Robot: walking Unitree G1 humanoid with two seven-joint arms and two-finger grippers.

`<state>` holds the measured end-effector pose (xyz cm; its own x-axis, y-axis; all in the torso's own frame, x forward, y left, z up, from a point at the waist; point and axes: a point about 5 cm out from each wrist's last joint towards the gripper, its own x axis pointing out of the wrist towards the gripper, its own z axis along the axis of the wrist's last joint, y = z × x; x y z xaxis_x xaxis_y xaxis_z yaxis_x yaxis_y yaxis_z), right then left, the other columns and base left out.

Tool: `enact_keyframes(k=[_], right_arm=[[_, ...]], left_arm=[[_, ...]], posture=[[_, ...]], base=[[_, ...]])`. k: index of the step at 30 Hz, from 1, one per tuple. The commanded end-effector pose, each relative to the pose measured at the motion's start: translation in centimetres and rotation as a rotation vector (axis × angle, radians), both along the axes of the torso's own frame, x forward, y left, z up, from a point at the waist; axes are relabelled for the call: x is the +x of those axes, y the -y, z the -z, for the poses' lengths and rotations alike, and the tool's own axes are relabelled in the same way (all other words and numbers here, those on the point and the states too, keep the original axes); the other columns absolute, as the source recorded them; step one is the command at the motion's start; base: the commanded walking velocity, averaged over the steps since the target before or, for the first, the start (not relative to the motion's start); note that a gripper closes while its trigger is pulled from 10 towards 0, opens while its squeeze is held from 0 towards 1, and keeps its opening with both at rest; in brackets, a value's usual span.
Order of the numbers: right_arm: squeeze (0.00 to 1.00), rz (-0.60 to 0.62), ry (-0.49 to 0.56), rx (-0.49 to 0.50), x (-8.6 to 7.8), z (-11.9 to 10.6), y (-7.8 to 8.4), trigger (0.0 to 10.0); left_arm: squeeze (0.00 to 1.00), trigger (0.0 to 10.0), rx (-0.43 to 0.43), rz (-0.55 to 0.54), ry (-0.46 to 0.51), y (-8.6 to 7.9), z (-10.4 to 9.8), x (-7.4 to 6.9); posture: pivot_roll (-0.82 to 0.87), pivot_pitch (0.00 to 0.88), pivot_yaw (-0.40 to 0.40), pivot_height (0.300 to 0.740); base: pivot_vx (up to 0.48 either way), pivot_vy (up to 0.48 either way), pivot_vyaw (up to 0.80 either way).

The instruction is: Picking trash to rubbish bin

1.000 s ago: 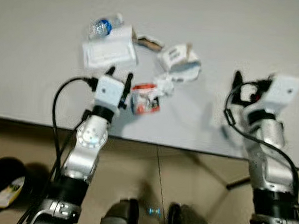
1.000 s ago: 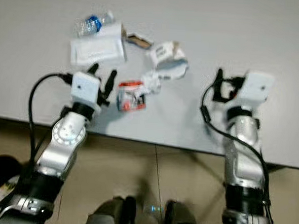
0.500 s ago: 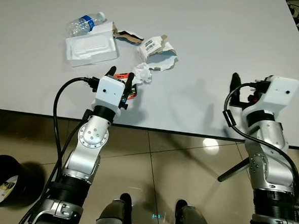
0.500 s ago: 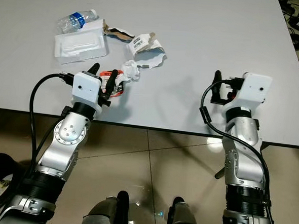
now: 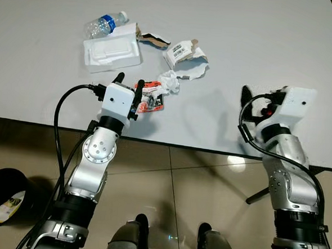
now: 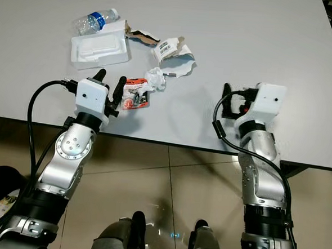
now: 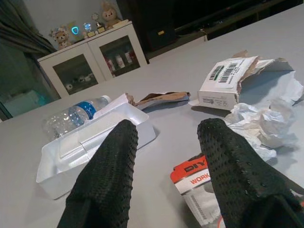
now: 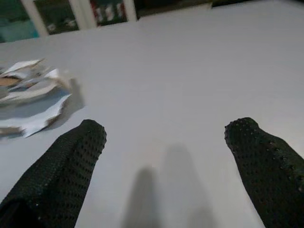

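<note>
While the left claw hovers: you have it point(image 5: 129, 87) at the near edge of the bench point(image 5: 261, 45), fingers spread and empty, with the red-and-white packet point(image 5: 150, 98) below and just beyond its right finger.
Right claw: yours sits point(image 6: 230, 101) low over bare bench well to the right of the litter, fingers wide apart, holding nothing.
Trash pile: you see a plastic bottle point(image 5: 104, 25) touching the foam tray point(image 5: 114, 53), a torn brown scrap point(image 5: 151, 39) beside them, a ripped cardboard box point(image 5: 184, 55) further right, and crumpled white paper point(image 5: 170, 81) touching the packet.
Rubbish bin: your black bin point(image 5: 4, 196) stands on the floor down to the left, a yellowish wrapper already in it.
Step in hand: you look to be lining up on the packet, the nearest piece.
How to do it well: shift the left claw a little to the right so the packet sits between the fingers, not off to one side. Go down flat to the bench, since the packet lies thin, and close slowly so it does not skid away. Keep clear of the crumpled paper or you will drag it along.
Since half a second ago: your left claw has slid off the packet, which it then covered; the right arm has drawn inward. The head camera has shifted too.
</note>
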<state>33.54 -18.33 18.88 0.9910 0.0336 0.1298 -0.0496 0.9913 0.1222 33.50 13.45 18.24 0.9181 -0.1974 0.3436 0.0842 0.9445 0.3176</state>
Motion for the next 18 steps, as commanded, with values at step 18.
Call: enact_keyframes(k=[18], right_arm=[[0.00,-0.274,-0.052,0.115,1.2,-1.3,-5.5,10.0]], left_arm=[[0.00,10.0,0.007,-0.019,-0.001,-0.6,0.2,0.2]], posture=[[0.03,0.257,0.078,0.740]], base=[[0.000,0.000,0.00]])
